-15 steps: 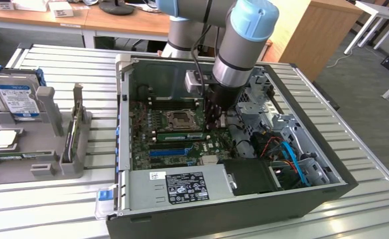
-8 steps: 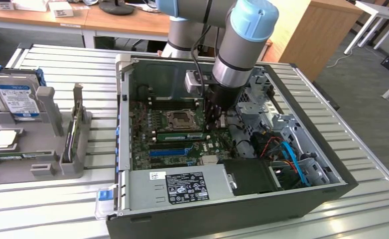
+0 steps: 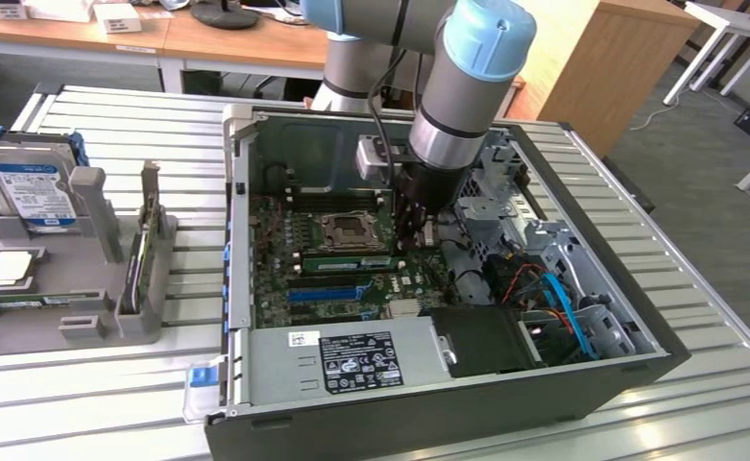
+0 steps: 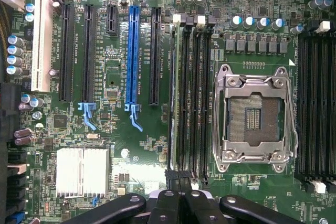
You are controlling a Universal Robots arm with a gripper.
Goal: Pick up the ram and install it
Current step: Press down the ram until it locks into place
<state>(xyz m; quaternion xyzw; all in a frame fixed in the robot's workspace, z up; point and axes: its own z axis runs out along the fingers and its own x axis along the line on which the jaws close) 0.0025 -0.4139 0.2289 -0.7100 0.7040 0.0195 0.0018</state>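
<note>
The ram [image 4: 181, 98] stands edge-on in the memory slot closest to the expansion slots, beside the empty CPU socket [image 4: 254, 114]. In the exterior view it is a green stick [image 3: 344, 261] lying along the motherboard inside the open PC case [image 3: 240, 240]. My gripper [image 4: 181, 190] hangs over one end of that stick with its black fingers [image 4: 168, 203] drawn together. I cannot tell whether the tips touch the ram. The exterior view has the gripper [image 3: 416, 235] reaching down into the case at the exterior view's right end of the memory slots.
A blue expansion slot [image 4: 133, 56] and black slots run parallel to the ram. The power supply [image 3: 349, 357] and coloured cables [image 3: 557, 298] crowd the case. On the exterior view's left, a grey fixture [image 3: 80, 327] holds a hard drive [image 3: 29, 192] and an upright bracketed card [image 3: 144, 240].
</note>
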